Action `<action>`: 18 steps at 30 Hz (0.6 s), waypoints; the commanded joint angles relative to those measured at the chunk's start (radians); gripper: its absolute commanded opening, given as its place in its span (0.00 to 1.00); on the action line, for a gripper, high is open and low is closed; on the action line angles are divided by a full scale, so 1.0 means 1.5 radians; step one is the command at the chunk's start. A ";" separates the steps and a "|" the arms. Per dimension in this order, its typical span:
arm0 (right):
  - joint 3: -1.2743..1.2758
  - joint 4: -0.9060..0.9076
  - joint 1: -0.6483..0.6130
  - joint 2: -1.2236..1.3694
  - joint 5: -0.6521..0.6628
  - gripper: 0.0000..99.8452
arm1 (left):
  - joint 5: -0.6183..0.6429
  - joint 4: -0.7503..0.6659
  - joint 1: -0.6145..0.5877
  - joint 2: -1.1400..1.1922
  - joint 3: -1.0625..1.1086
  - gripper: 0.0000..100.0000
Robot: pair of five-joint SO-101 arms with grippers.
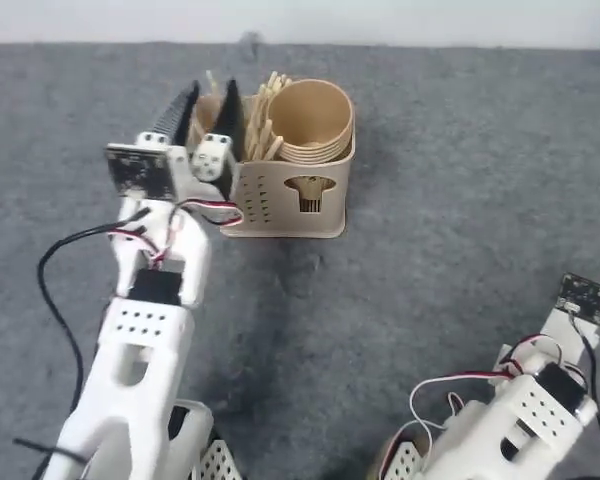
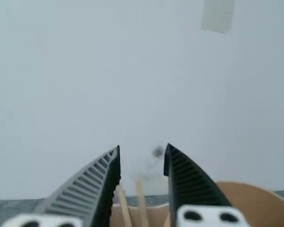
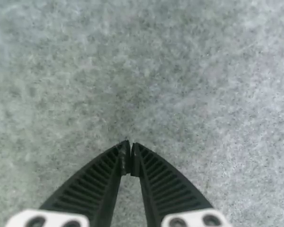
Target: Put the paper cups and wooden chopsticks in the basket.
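Looks basically done to me: paper cups [image 1: 315, 120] and wooden chopsticks [image 1: 265, 105] sit in the basket [image 1: 280, 205], left gripper [image 1: 211, 90] hangs spread open and empty above them and just needs lifting clear, right gripper [image 3: 130, 144] pinched closed over carpet [image 3: 180, 71].

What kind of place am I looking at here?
Likely a small robotics test bench: a grey felt-covered table against a plain white wall, with a basket of paper cups and chopsticks.

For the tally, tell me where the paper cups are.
In the high view the paper cups sit stacked in the right part of the basket, with the wooden chopsticks beside them on the left.
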 commanded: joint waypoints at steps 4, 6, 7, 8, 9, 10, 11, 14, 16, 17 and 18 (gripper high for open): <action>-0.003 -0.009 -0.009 0.005 -0.006 0.01 | 0.004 0.303 -0.021 -0.200 -0.114 0.14; -0.003 -0.008 -0.009 0.002 -0.007 0.01 | 0.004 0.406 -0.023 -0.266 -0.142 0.14; -0.003 -0.007 -0.009 -0.001 -0.007 0.01 | 0.005 0.450 -0.023 -0.295 -0.151 0.14; -0.005 -0.007 -0.010 -0.001 -0.008 0.01 | 0.004 0.487 -0.024 -0.323 -0.156 0.14; -0.009 -0.007 -0.013 -0.002 -0.008 0.01 | 0.004 0.516 -0.024 -0.350 -0.157 0.14; -0.014 -0.011 -0.023 -0.002 -0.010 0.01 | 0.004 0.540 -0.025 -0.374 -0.156 0.14; -0.023 -0.012 -0.041 -0.002 -0.019 0.01 | 0.004 0.564 -0.025 -0.395 -0.155 0.14; -0.071 -0.005 -0.079 -0.002 -0.053 0.01 | 0.006 0.644 -0.064 -0.449 -0.155 0.14; -0.120 0.004 -0.092 -0.002 -0.075 0.01 | 0.006 0.697 -0.088 -0.475 -0.154 0.14; -0.148 0.014 -0.104 -0.002 -0.081 0.01 | 0.005 0.724 -0.098 -0.484 -0.154 0.14; -0.178 0.028 -0.123 -0.002 -0.086 0.01 | 0.005 0.751 -0.110 -0.492 -0.153 0.14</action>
